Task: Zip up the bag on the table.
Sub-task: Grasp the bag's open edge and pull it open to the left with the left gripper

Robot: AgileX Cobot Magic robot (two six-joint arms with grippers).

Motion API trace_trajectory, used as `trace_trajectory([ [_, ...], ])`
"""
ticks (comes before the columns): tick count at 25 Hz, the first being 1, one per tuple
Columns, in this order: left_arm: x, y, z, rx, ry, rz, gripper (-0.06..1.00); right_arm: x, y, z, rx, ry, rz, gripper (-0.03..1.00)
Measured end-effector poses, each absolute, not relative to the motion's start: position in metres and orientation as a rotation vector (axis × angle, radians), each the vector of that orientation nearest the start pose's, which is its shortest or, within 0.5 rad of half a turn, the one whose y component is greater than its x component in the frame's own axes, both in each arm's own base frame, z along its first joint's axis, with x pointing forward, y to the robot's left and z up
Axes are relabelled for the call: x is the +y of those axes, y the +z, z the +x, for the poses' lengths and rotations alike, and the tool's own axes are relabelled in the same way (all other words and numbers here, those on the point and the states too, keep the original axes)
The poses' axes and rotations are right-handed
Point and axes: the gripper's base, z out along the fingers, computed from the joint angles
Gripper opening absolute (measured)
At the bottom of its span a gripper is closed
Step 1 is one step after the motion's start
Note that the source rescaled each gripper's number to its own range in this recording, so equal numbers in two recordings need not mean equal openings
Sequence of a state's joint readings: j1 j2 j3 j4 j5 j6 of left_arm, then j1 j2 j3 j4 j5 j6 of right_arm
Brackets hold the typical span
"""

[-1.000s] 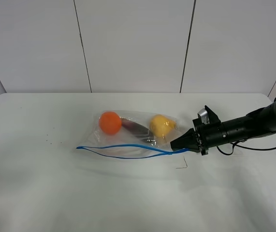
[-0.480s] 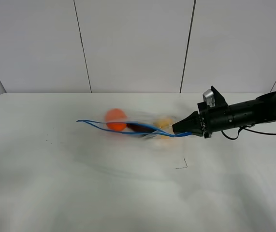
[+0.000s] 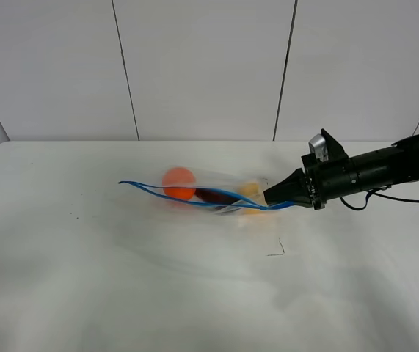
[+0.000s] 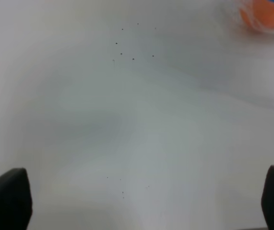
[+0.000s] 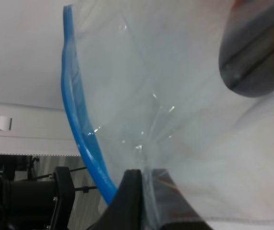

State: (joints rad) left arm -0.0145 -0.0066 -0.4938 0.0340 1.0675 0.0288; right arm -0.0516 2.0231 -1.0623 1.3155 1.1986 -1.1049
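Bag [image 3: 209, 192] stretches out across the table [image 3: 121, 279] from my right gripper [image 3: 269, 198], which pinches its corner just beside the blue zipper strip [image 5: 72, 96].

White table [image 3: 194, 293]: plain top, sharp far corners.
Clear bag [image 3: 216, 192] holding an orange ball [image 3: 178, 182] lies near the middle, toward the far edge. A few small dark specks [image 3: 73, 214] dot the bare surface well left of it. A thin bent dark mark [image 3: 277, 249] sits just in front of its right end.

Nothing to read here. No words, numbers or labels are legible on the bag [image 3: 210, 192] or table [image 3: 84, 279].
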Motion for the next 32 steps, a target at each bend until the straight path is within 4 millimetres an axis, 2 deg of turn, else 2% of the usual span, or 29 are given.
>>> trace_trajectory([
  [17, 0.003, 0.275, -0.005, 2.050, 0.050, 0.043, 1.00, 0.064, 0.143, 0.345, 2.486, 1.547, -0.209, 0.00],
  [21, 0.002, 0.281, -0.002, 2.043, 0.041, 0.044, 1.00, 0.064, 0.143, 0.344, 2.487, 1.549, -0.206, 0.00],
  [25, -0.004, 0.292, 0.027, 2.146, 0.005, 0.134, 1.00, 0.064, 0.143, 0.344, 2.491, 1.553, -0.195, 0.00],
  [28, -0.005, 0.306, 0.062, 2.203, 0.039, 0.243, 1.00, 0.064, 0.143, 0.344, 2.499, 1.558, -0.178, 0.00],
  [32, -0.007, 0.337, 0.106, 2.143, 0.090, 0.335, 1.00, 0.064, 0.143, 0.344, 2.501, 1.559, -0.178, 0.00],
])
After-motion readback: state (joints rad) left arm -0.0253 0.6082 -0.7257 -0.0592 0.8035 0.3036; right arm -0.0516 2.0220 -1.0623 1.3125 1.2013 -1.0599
